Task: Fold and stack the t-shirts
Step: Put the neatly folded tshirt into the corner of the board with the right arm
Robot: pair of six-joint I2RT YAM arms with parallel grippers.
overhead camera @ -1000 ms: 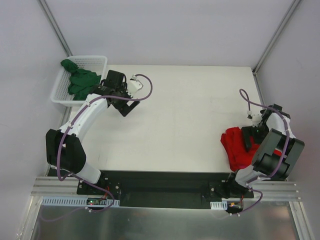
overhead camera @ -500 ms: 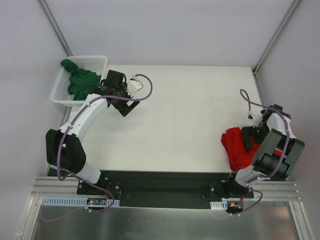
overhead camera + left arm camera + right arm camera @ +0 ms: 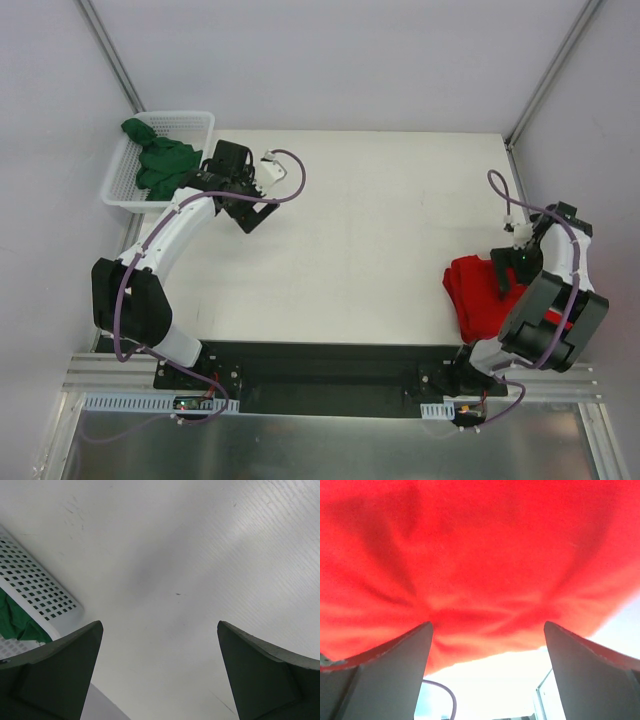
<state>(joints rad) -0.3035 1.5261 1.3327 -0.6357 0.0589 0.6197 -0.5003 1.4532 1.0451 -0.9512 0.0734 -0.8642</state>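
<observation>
- The white mesh basket (image 3: 200, 120) sits at the table's (image 3: 380, 230) 10 o'clock corner in the top view. The dark green t-shirt (image 3: 160, 168) is bundled inside it, with one lobe draped over the far-left rim.
- The left fingers (image 3: 55, 670) are spread as wide as they go and hold nothing. They hang over bare table just beside the basket's near-right corner. From them the green t-shirt lies toward 9 to 10 o'clock. The left wrist view catches only the basket's perforated corner and a sliver of green at its left edge.
- The red t-shirt (image 3: 470, 295) lies as a compact folded stack, not spread flat, at the table's 4 o'clock edge. Its longer side runs roughly 9 to 3 o'clock, and its lower end reaches the near edge.
- The right fingers (image 3: 590, 665) are also parted wide, with no cloth pinched between them. They are over the upper right part of the red stack. In the right wrist view, red folds fill almost everything beyond both tips. The cloth is very close, but I cannot tell whether a tip touches it.
- The coming move turns on the red t-shirt and the right arm (image 3: 560, 300). That arm is right on top of it, while the left arm (image 3: 175, 225) is well apart, across the table. Most of the cloth lies toward 8 o'clock from the right fingers. A pinch here would likely take the stack's upper right edge, but the shirt is already folded and the right arm is rising from it.
</observation>
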